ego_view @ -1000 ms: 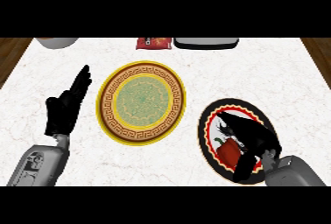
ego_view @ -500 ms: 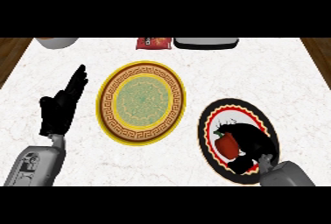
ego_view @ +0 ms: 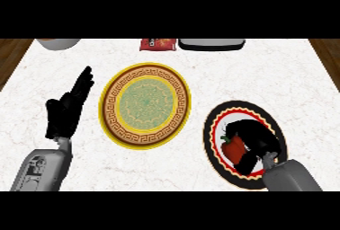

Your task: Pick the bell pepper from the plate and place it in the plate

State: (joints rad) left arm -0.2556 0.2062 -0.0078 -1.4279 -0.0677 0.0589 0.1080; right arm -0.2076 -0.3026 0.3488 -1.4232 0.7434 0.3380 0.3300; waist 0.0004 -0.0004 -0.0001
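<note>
red packet (ego_view: 158, 43) (far edge), bowl (ego_view: 58, 42)

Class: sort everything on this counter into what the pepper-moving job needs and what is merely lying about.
Needed: bell pepper; black-rimmed plate under it; yellow-rimmed plate; right hand curled round the pepper.

Lying about: red packet; grey tray; bowl; resting left hand.
</note>
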